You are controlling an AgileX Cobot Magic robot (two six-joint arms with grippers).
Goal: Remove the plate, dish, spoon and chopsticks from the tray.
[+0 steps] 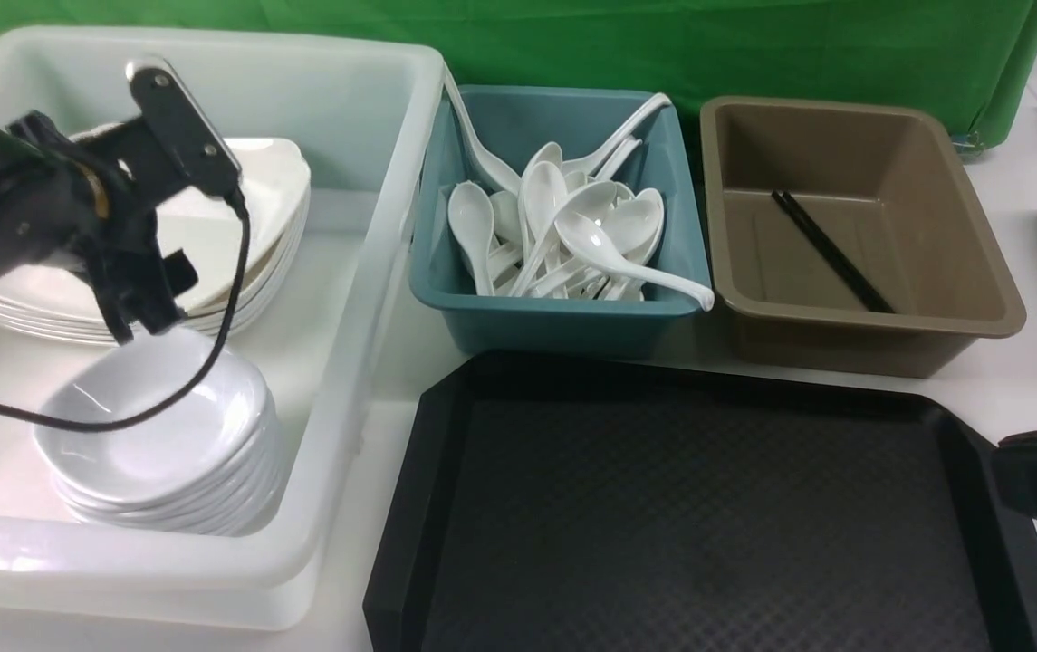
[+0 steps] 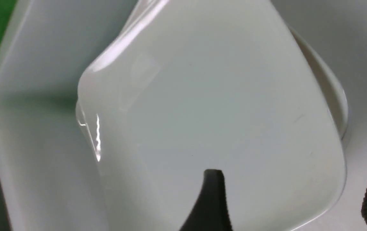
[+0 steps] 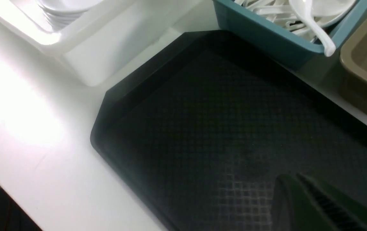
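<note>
This looks to me like the tail end of the job: the large black textured plastic tray [image 1: 663, 507] lies bare on the white table [image 3: 26, 112]. My left claw [image 1: 142, 312] hangs over the large white square plate [image 1: 156, 407] that tops a pile of its fellows in the big translucent white plastic tub [image 1: 364, 299]. The jaws are spread wide, one finger [image 2: 213, 192] above the plate and the other outside its rim. I cannot tell whether either touches.

The small glossy white dish tops the pile in front, in the same tub. The white glossy soup spoon [image 1: 627, 258] lies uppermost in the teal plastic tub [image 1: 563, 321], its handle jutting over the near wall. The thin black chopsticks [image 1: 830, 249] lie slantwise on the floor of the brown plastic tub [image 1: 889, 335].

I judge that the next move is to lift the left claw straight up before swinging it back, so the inner finger doesn't hook the plate off its pile. The plate pile stands right under the claw, and the arm's black cable [image 1: 210, 362] droops across the dishes. The right claw [image 3: 294, 184], pressed together and holding nothing, hovers high over the tray's right side, out of the way.
</note>
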